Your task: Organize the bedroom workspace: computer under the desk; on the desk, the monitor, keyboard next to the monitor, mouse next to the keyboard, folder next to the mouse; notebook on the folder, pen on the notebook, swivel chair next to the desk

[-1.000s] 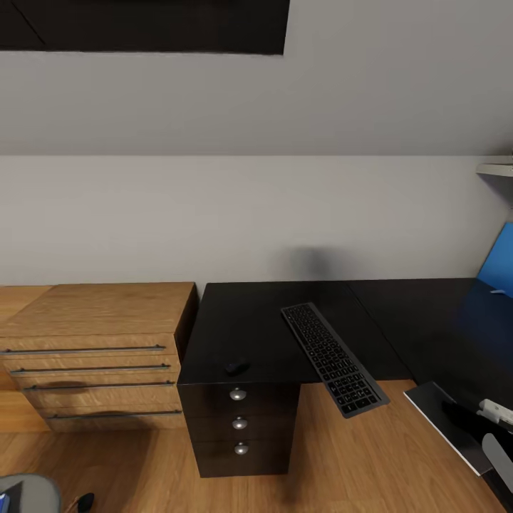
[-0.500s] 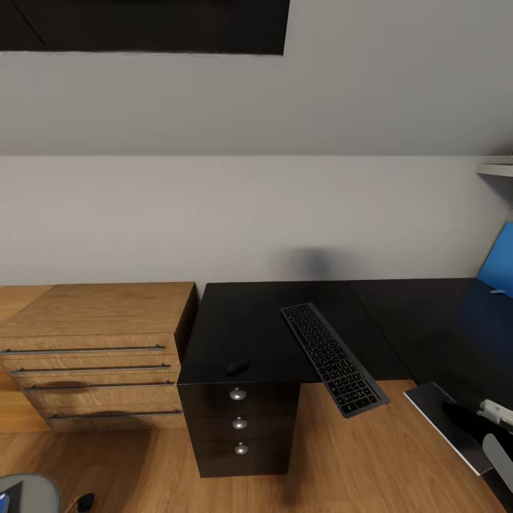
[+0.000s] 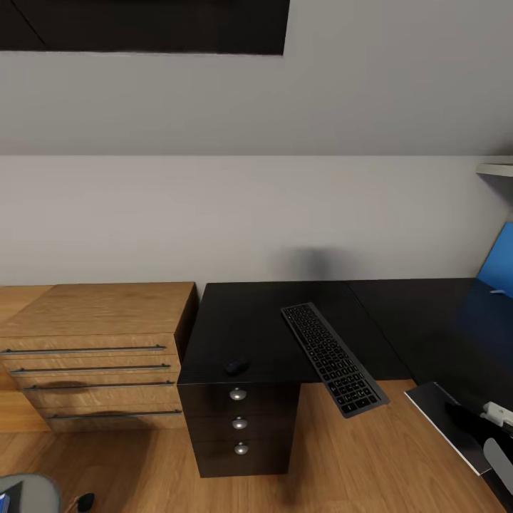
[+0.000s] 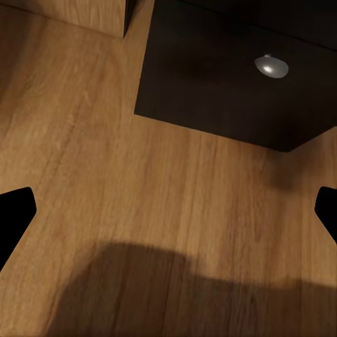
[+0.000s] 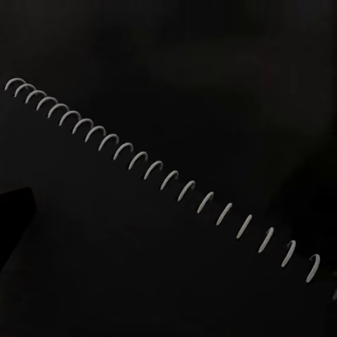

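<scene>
On desk: keyboard, mouse

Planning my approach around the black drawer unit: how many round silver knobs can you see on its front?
3, stacked vertically on the drawer unit under the desk: top knob, middle knob, bottom knob. None appear hidden.

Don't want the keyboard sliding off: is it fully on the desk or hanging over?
Hanging over. The keyboard lies flat and diagonal, its near end past the desk edge above the wood floor.
</scene>
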Available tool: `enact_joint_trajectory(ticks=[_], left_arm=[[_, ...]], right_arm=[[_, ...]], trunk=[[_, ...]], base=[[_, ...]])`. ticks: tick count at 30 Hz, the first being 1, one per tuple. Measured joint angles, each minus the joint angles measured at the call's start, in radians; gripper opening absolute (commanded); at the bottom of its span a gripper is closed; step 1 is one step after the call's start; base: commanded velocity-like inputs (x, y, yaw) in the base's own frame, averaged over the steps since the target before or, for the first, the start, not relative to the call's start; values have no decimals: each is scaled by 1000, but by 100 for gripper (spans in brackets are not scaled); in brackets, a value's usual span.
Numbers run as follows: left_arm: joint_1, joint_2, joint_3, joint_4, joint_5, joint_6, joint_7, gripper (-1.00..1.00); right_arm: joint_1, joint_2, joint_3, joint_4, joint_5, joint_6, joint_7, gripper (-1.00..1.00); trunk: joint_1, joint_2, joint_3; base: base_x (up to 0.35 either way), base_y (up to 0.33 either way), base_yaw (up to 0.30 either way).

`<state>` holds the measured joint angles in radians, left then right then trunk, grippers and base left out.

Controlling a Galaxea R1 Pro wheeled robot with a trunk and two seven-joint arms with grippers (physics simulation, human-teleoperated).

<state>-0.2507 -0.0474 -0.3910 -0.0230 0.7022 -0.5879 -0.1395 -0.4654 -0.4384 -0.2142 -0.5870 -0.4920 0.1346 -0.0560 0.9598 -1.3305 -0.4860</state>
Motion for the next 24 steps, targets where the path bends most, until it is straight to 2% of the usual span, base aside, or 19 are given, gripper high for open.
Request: enact_joint_trajectory(ticks=[24], left_arm=[[0,-1,0,0,-1,3,0,100]], right_arm=[[1,2,-15,-114,1,-11,0,100]], trunk=[[0,0,0]], base=[[0,0,0]])
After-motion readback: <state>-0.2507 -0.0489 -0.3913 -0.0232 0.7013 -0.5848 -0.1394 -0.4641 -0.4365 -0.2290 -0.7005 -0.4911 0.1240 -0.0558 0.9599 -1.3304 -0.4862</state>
